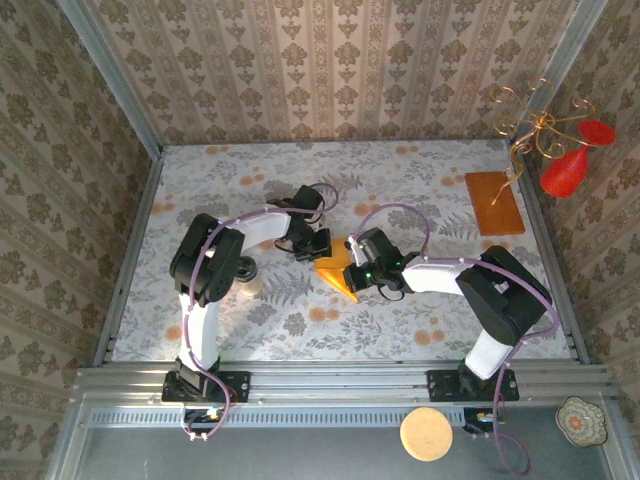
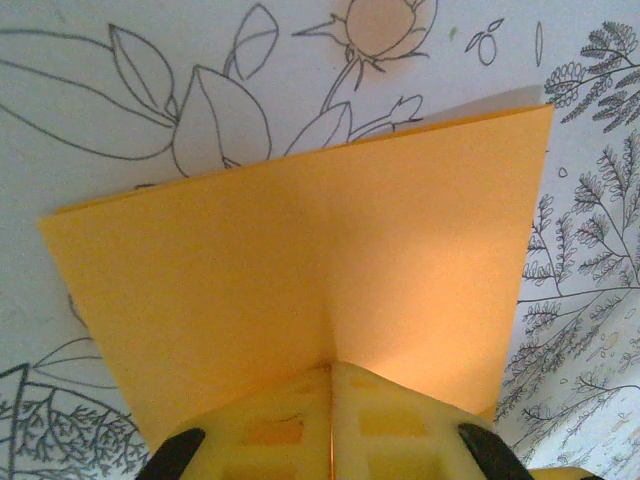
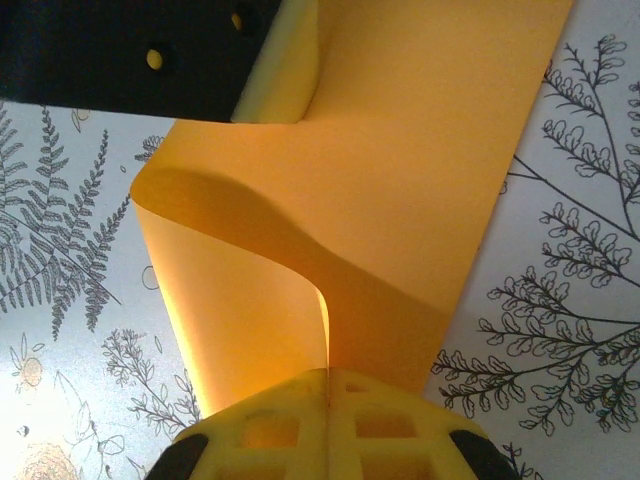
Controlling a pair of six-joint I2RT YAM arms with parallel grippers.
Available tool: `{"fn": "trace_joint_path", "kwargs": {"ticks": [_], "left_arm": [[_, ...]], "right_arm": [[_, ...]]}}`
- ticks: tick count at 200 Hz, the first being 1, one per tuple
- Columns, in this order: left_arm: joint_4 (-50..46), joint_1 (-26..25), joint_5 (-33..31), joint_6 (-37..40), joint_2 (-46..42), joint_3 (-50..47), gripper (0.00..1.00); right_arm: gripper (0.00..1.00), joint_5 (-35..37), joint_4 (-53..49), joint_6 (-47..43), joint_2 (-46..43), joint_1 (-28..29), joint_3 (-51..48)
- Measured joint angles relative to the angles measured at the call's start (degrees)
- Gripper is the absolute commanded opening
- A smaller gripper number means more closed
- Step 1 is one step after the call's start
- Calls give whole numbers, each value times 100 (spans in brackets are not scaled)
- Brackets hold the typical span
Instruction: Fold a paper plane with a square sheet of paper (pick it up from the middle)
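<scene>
Worktop [image 1: 420, 180]: pale, flower-and-fern print, walled by patterned panels. Both arms reach in to the middle and meet there.

Square sheet of paper [image 1: 334, 274]: bright orange-yellow, at the centre of the worktop, between the two hands. It is not flat. From above it reads as a small bent wedge with one point towards the near side.

Left hand [image 1: 322, 252]: comes at the sheet from the far-left side. In the left wrist view its hand [image 2: 330, 375] has the yellow fingers [image 2: 270, 430] pressed together with the paper's edge pinched in the seam. The sheet [image 2: 320, 280] rises away from them with a soft crease running up from the pinch. A second, paler layer peeks out along the far-right edge, so it looks doubled over.

Right hand [image 1: 356, 270]: comes from the right. In the right wrist view its hand [image 3: 328, 378] is likewise clamped on the paper, fingers [image 3: 385, 425] together. Here the sheet [image 3: 400, 200] curls in an S-bend, one lobe bulging left. The left hand's dark body [image 3: 130, 55] sits at the paper's far end.

Elsewhere: a brown-orange board [image 1: 494, 203] lies far right, well apart from the sheet. A round tan disc [image 1: 426, 434] rests on the near rail.
</scene>
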Motion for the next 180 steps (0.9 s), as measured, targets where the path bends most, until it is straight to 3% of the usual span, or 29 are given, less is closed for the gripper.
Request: {"fn": "trace_joint_path", "kwargs": {"ticks": [90,142,180], "left_arm": [[-94,2,-190,-24,-59,66,14],[254,101,-466,-516,-1215,-568,16],[748,-164,-417,-1086,-1622,-1185,15]], "right_arm": [[0,0,2,0,70,0,0],[0,0,4,0,70,-2,0],[0,-2,4,2,72,-2,0]]}}
